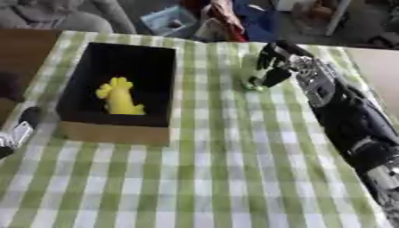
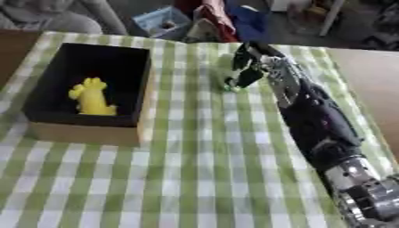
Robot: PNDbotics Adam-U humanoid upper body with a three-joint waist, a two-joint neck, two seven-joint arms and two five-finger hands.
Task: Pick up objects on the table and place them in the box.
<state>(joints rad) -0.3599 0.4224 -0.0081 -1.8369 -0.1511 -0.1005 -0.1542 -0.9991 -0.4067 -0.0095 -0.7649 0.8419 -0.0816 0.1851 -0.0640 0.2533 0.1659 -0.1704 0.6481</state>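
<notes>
Left eye view shows a small green object (image 1: 255, 84) on the checked table (image 1: 234, 178), just left of the right hand (image 1: 274, 67), whose fingers curl round it. A yellow toy (image 1: 119, 96) already lies in the box (image 1: 117, 132); the green one remains. Nothing blocks the way. The left hand (image 1: 17, 131) hovers at the edge, fingers unclear.

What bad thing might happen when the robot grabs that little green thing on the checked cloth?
The small green object is mostly in view just left of the right hand, whose fingers curl down around it, so it might slip out and roll across the green checked tablecloth. The black-lined cardboard box sits well to the left, so it may drop on the way. It could also land on the yellow toy inside.
</notes>
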